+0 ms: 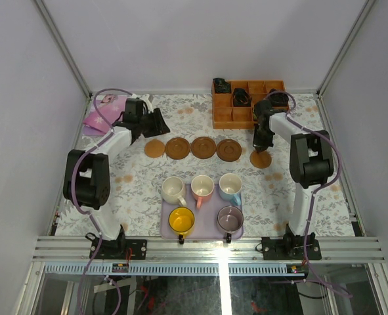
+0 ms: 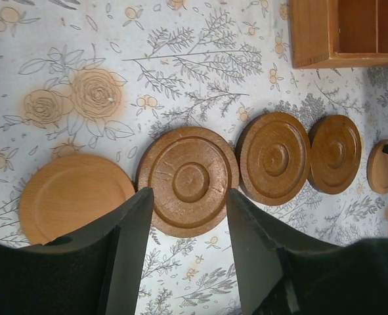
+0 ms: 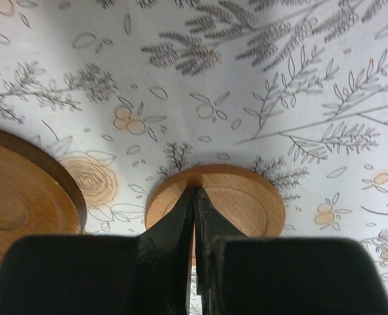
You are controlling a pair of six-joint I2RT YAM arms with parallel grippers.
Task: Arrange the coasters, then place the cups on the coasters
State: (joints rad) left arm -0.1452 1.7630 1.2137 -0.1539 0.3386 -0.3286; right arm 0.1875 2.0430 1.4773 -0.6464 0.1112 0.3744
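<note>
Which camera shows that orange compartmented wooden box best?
The top view: almost the whole box shows, with its compartments. The left wrist view catches only one corner; the right wrist view misses it.

We see the floral-print counter (image 1: 141, 187) carrying five coasters (image 1: 202, 147) in a row mid-frame, a lavender tray (image 1: 207, 224) lower centre, a wooden box (image 1: 223, 119) upper right and a pink item (image 1: 100, 119) upper left.

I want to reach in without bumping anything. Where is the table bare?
Bare: the far strip behind the coasters, between left gripper and box; the patch left of the tray, beside the left arm; the patch between tray and right arm. Crowded: the coaster row, with the shut right gripper over its end one, and the tray of cups.
</note>
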